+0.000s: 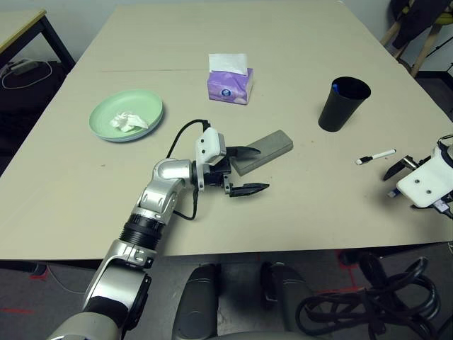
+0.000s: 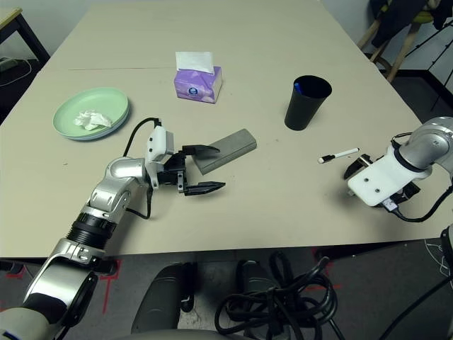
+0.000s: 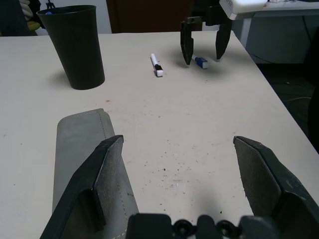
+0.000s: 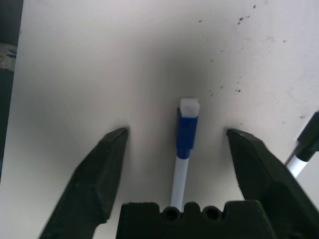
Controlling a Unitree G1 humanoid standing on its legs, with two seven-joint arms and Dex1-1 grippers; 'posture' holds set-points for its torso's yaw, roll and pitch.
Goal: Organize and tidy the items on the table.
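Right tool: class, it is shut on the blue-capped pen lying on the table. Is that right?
Not quite. The right tool is open: the right wrist view shows its fingers spread on either side of the blue-capped pen, touching neither side. The pen does lie on the table.

We saw something blue inside the black cup (image 1: 343, 103), too small to identify; the left gripper (image 1: 245, 170) hid the grey case's (image 1: 267, 149) near end.

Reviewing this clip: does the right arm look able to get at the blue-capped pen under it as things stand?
Probably yes. The right gripper hangs over the blue-capped pen with its jaws open to either side of it, and nothing lies between them; the black-capped pen lies off to one side.
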